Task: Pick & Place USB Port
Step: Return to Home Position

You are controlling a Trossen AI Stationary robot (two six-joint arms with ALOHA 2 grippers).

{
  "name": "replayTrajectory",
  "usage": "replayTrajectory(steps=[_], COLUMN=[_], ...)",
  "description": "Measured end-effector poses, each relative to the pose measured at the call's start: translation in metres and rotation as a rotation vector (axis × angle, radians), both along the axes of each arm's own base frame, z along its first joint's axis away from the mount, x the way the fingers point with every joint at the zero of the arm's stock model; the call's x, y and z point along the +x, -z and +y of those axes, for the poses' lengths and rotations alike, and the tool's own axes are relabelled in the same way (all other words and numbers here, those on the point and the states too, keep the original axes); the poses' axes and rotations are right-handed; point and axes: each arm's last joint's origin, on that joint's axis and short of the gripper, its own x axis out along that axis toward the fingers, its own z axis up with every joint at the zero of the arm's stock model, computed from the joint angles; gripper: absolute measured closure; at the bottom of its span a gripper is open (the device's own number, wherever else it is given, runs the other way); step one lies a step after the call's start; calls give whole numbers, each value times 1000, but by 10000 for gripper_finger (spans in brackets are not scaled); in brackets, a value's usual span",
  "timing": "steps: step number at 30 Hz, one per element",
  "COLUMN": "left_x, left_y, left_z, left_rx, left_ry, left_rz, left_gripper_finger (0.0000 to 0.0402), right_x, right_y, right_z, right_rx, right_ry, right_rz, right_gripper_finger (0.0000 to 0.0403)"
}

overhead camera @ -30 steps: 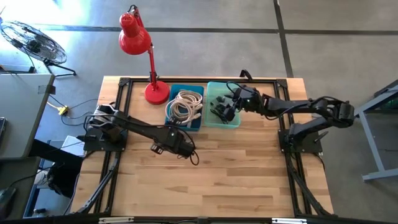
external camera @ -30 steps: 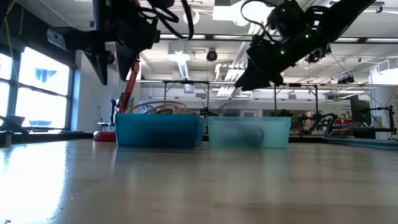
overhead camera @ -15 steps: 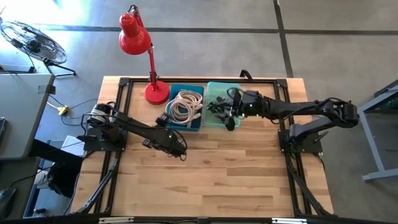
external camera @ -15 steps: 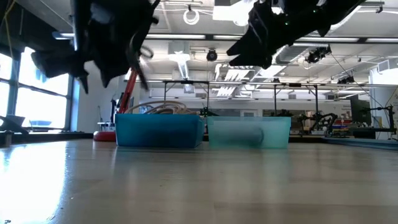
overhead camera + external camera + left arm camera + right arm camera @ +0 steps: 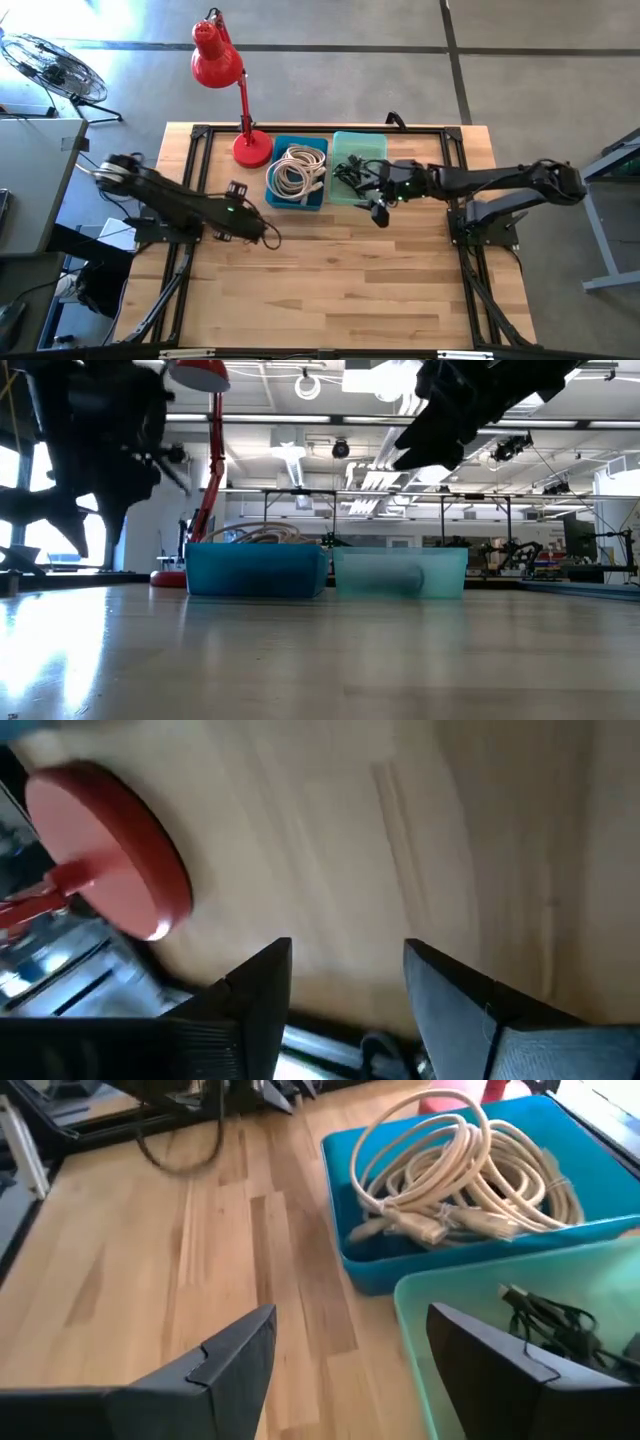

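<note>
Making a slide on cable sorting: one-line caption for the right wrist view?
Open right tool facing white cables in the blue bin and black cables in the green bin.

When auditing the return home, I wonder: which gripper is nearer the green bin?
Right. The right gripper hangs at the front edge of the green bin; the left gripper is left of the blue bin, in front of the lamp base.

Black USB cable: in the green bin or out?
In. The coiled black USB cable lies inside the pale green plastic bin, below its rim, in the right wrist view.
</note>
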Motion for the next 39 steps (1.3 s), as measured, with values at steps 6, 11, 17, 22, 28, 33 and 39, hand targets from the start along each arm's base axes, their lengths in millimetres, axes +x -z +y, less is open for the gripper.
replayTrajectory(steps=[6, 11, 17, 22, 28, 33, 39], left_x=[-23, -43, -62, -70, -70, -76, -89], left_y=[-33, -64, -84, -93, -109, -113, -113], left_z=[6, 10, 11, 13, 12, 16, 21], left_rx=[-89, -184, -294, -309, -268, -93, 7], left_ry=[52, 210, 344, 373, 510, 524, 545], left_rz=[-396, -746, -1087, -1190, -1286, -1229, -1261], left_gripper_finger=[213, 213, 213, 213, 226, 338, 393], right_x=[-26, -55, -86, -114, -145, -164, -184], right_y=[-22, -42, -54, -58, -62, -58, -40], right_z=[8, 14, 19, 22, 23, 24, 25], right_rx=[-13, -66, -103, -117, -173, -206, -201], right_ry=[-25, -22, -1, -59, -86, -101, -108], right_rz=[-31, -94, -103, -103, -125, -165, -230], right_gripper_finger=[151, 152, 188, 275, 393, 392, 401])
